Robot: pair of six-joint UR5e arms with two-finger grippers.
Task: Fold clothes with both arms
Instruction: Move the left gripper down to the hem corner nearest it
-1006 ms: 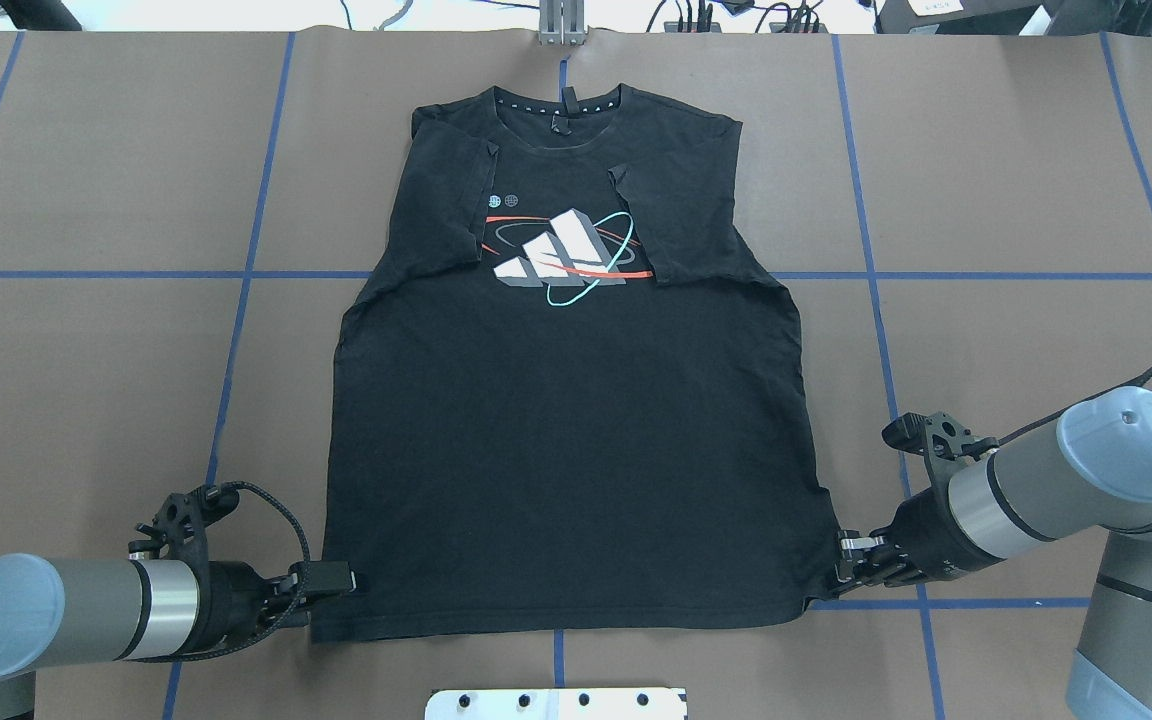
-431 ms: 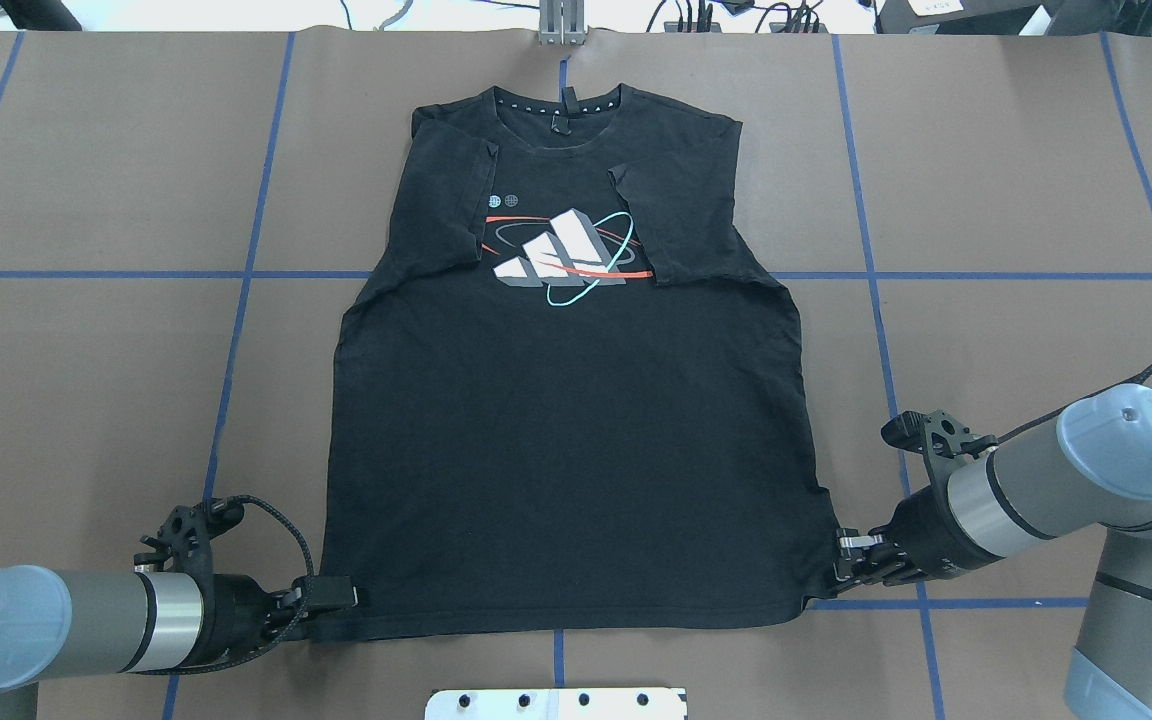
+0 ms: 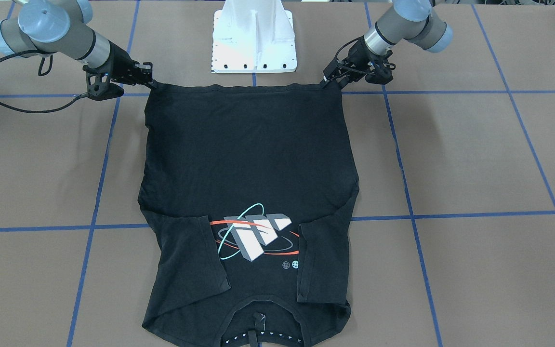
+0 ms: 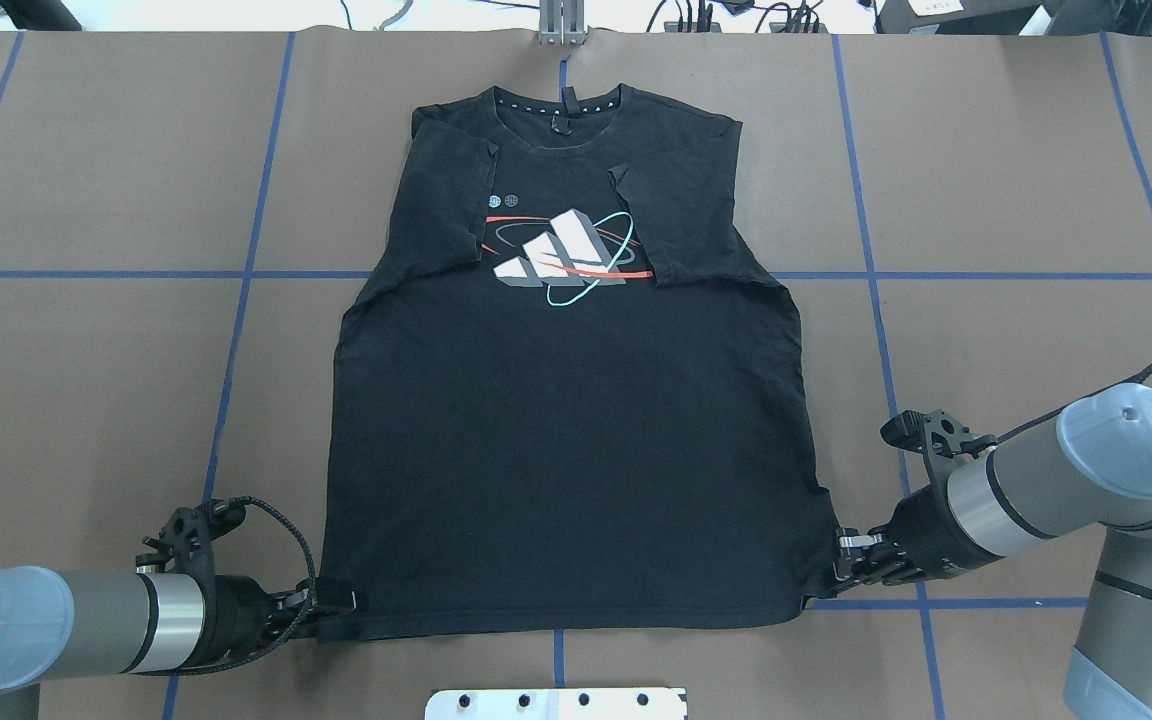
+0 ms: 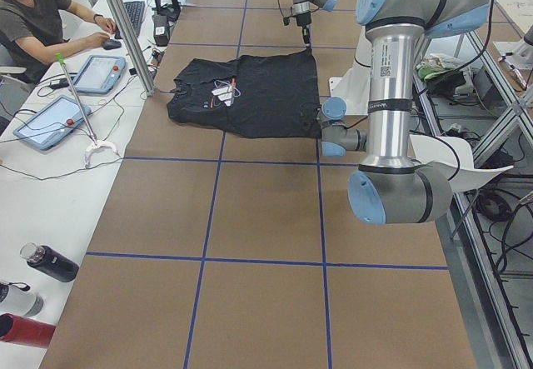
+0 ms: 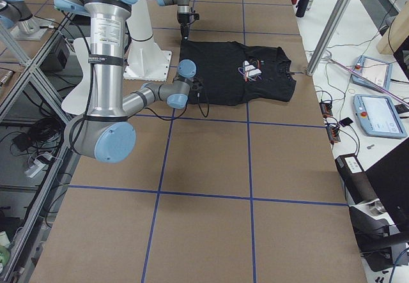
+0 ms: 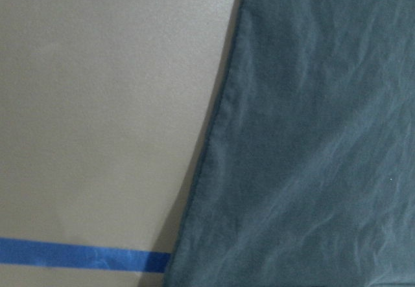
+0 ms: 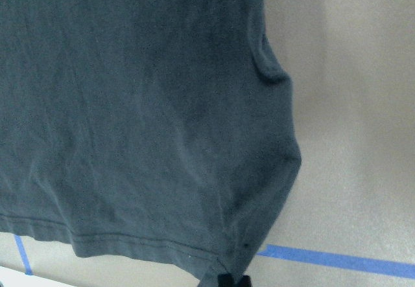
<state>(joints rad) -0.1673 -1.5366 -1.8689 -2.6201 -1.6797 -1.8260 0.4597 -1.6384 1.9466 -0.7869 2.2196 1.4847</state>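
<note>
T-shirt (image 4: 566,450) lies flat, logo up, on the bench (image 4: 86,400) just beyond the white base plate (image 4: 556,702), hem nearest it. Right end effector (image 4: 844,558) looks pinched shut on the hem corner right of the plate; left end effector (image 4: 336,603) sits at the left corner, closure not discernible. Risk: a thin grip slips on lifting, skewing the fold.
</note>
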